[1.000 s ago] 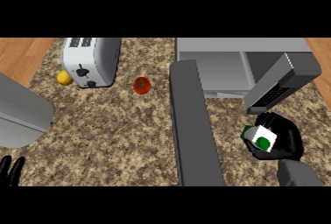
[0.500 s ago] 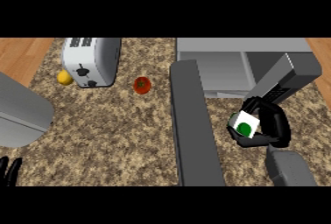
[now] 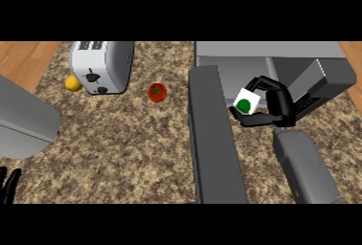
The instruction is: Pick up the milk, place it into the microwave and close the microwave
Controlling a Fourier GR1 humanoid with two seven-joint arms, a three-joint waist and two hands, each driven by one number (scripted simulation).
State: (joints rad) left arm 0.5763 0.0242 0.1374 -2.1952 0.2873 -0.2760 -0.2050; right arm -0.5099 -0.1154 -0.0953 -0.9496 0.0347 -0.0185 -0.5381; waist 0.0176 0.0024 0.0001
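Observation:
The milk (image 3: 246, 101) is a small white carton with a green round mark. My right hand (image 3: 272, 107) is shut on it, fingers curled over its top and thumb under it. It hangs just in front of the grey microwave (image 3: 268, 57), whose door (image 3: 212, 139) stands swung open toward me on the left of the hand. Only the fingertips of my left hand (image 3: 8, 184) show at the lower left edge, straight and still.
A white toaster (image 3: 102, 64) stands at the back left with a yellow lemon (image 3: 72, 83) beside it. A red tomato (image 3: 157, 92) lies near the door's far end. A grey rounded object (image 3: 25, 119) fills the left edge.
My right hand has carried the milk up and to the left, from the counter's right side toward the microwave's opening. The left hand has stayed where it was.

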